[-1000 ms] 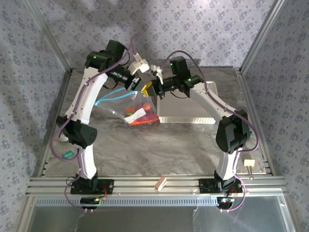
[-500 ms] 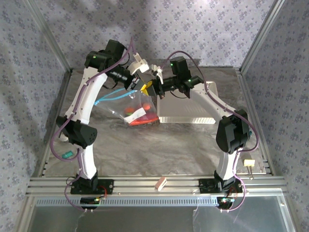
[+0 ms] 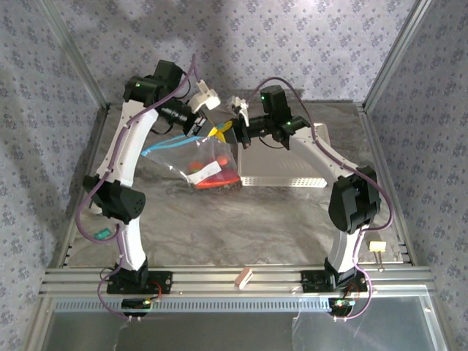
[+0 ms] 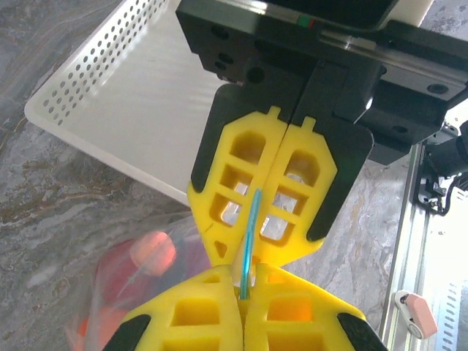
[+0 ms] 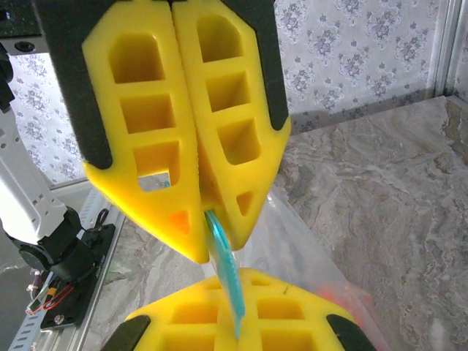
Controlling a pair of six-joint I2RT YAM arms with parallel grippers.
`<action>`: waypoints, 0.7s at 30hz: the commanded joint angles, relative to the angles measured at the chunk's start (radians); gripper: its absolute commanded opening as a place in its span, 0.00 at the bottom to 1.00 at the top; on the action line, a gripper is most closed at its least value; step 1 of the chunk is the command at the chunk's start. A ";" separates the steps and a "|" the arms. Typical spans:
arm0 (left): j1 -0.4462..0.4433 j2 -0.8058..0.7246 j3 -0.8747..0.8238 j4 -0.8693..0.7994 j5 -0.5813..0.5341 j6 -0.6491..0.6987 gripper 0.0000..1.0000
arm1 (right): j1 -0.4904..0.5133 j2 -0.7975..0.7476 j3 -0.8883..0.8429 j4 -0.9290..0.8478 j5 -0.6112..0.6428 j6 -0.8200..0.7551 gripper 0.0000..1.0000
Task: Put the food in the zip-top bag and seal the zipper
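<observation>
The zip-top bag [image 3: 212,162] hangs above the table between both arms, with red and orange food [image 3: 213,178] resting in its bottom. Its blue zipper [image 3: 170,144] trails off to the left. My left gripper [image 3: 208,131] and right gripper [image 3: 228,132] meet tip to tip at the bag's mouth. In the left wrist view my left gripper [image 4: 247,294] is shut on the zipper [image 4: 249,228], and the right gripper [image 4: 246,252] pinches the same strip from above. In the right wrist view my right gripper [image 5: 238,311] is shut on the zipper [image 5: 227,274], with the left gripper [image 5: 207,219] above it.
The white perforated basket [image 3: 307,170] lies on the marble table just right of the bag, also seen as the basket [image 4: 110,80] in the left wrist view. Aluminium frame posts and patterned walls close off the back and sides. A small block [image 3: 243,277] rests on the front rail.
The left gripper's jaws closed fully on the zipper strip, and the left wrist shifted slightly left. The right arm and the bag stayed about where they were.
</observation>
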 commanded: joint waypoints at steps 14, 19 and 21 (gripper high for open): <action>0.046 -0.092 -0.089 0.048 -0.152 -0.093 0.00 | -0.051 -0.071 -0.042 0.041 0.043 0.042 0.00; 0.055 -0.116 -0.111 0.095 -0.244 -0.172 0.00 | -0.053 -0.078 -0.048 0.046 0.066 0.053 0.00; 0.062 -0.123 -0.118 0.106 -0.266 -0.197 0.00 | -0.054 -0.078 -0.050 0.048 0.073 0.057 0.00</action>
